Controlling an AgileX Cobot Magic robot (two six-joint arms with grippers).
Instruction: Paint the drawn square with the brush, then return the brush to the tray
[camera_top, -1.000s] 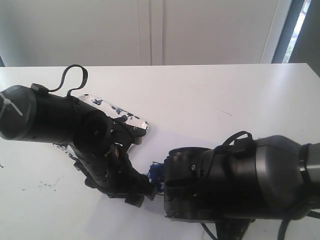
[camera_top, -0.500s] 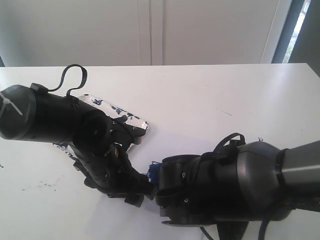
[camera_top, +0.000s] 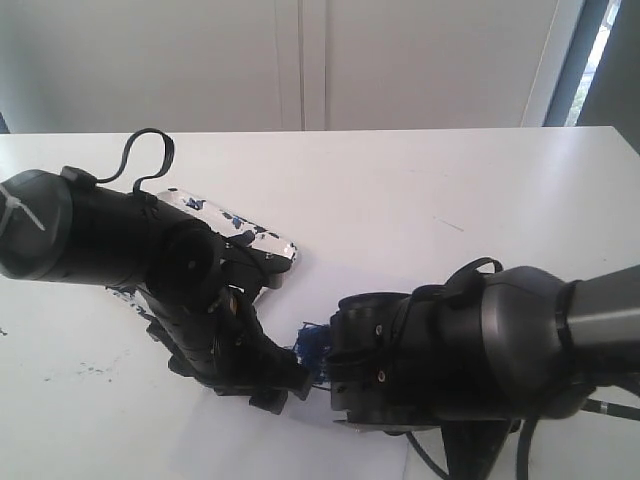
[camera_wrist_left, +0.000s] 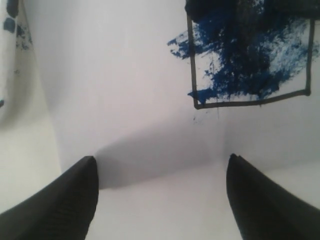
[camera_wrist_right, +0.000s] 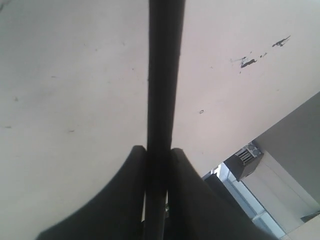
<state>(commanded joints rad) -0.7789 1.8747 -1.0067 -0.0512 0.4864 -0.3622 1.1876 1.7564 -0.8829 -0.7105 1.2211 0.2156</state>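
- Brush (camera_wrist_right: 162, 75) clenched in our right pincer (camera_wrist_right: 157, 165), shaft straight ahead of it.
- Left pincer (camera_wrist_left: 160, 195) released; drawn square (camera_wrist_left: 250, 55) just ahead, partly blue.
- Risk: wide strokes push more paint past the outline.

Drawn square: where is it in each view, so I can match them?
Exterior view: low centre, a blue bit of the drawn square peeks between the left arm and right arm.
Left wrist view: upper right, black outline partly filled blue.
Right wrist view: not in it; only the brush shows.
Shared landmark: the blue paint strokes, exterior and left wrist views.
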